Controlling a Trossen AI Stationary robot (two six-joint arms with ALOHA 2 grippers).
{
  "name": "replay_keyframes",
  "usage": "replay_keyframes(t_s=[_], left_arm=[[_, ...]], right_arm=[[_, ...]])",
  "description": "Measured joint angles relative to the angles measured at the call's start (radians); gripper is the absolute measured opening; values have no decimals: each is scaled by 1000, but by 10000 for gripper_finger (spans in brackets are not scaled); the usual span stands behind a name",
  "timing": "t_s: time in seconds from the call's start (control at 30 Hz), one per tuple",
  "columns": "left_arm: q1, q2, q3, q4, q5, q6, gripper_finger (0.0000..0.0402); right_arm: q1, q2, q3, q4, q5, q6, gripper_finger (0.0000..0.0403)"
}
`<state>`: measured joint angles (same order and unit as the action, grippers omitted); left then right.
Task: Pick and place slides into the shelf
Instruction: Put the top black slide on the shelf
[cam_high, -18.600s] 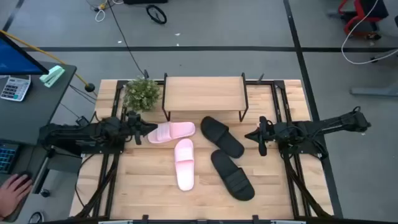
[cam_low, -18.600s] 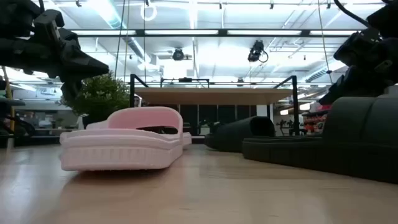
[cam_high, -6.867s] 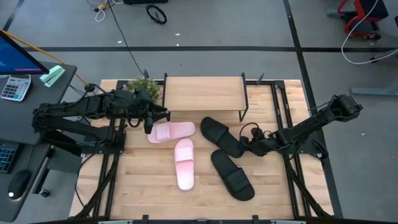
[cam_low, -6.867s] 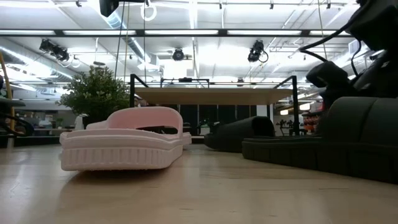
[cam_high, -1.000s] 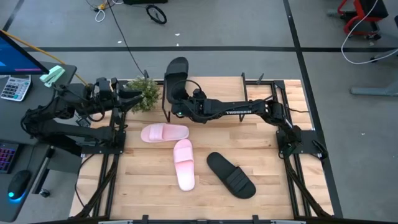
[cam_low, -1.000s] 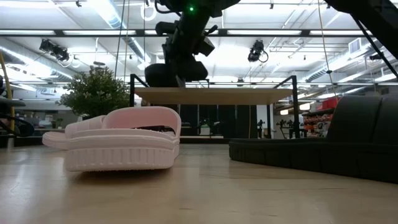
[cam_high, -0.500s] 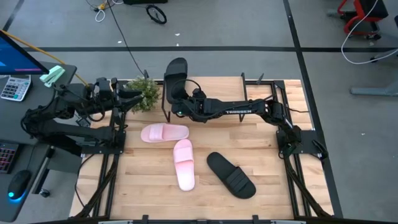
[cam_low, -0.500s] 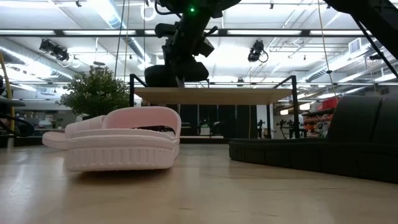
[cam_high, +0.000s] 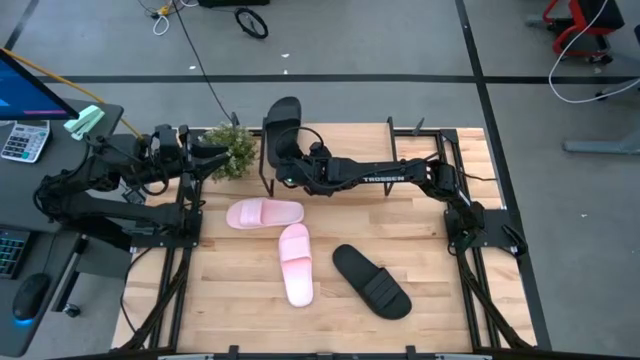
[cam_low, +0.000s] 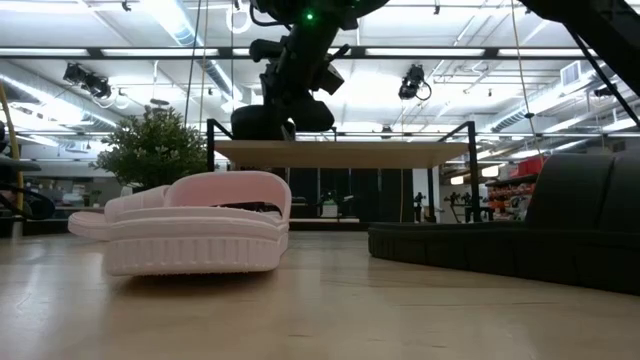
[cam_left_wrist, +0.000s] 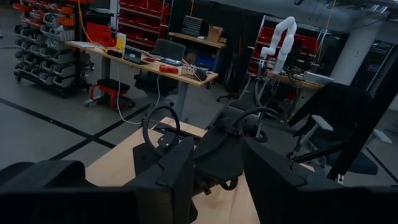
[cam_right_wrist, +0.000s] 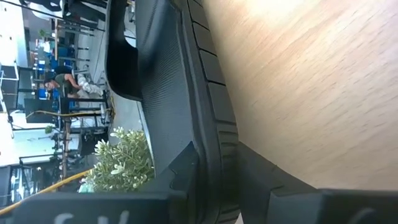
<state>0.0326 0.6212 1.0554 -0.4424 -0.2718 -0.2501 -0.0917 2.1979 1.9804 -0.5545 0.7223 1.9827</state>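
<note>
My right gripper (cam_high: 286, 152) reaches across the shelf (cam_high: 355, 140) to its left end and is shut on one black slide (cam_high: 283, 115). That slide hangs just over the shelf's top board (cam_low: 380, 152), and its far end sticks out past the board's far edge. The second black slide (cam_high: 372, 281) lies sole-down on the table at near right. Two pink slides (cam_high: 265, 213) (cam_high: 297, 263) lie sole-down on the table in front of the shelf. My left gripper (cam_high: 212, 155) waits open by the table's left edge, holding nothing. My right gripper pinches the black slide's sole (cam_right_wrist: 214, 143) at the end away from the strap (cam_right_wrist: 124, 62), one finger on the footbed side and one under the sole. The fingers come slanting down from the table's right side. I cannot tell whether the sole touches the board.
A small potted plant (cam_high: 232, 148) stands at the shelf's left end, between my left gripper and the held slide. Black metal legs (cam_low: 212, 170) carry the shelf. Bare tabletop (cam_high: 450, 300) lies to the right of the loose black slide.
My right gripper has picked the black slide up off the table and carried it toward the table's left, over the shelf board. Its fingers are wider apart now, with the slide still between them.
</note>
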Motion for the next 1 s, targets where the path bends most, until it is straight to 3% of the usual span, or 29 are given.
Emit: replay_keyframes(t_s=[0.33,1.0], left_arm=[[0,0,0,0,0,0,137],[0,0,0,-19,0,-1,138]], right_arm=[[0,0,0,0,0,-2,95],[0,-1,0,33,-30,-75,161]])
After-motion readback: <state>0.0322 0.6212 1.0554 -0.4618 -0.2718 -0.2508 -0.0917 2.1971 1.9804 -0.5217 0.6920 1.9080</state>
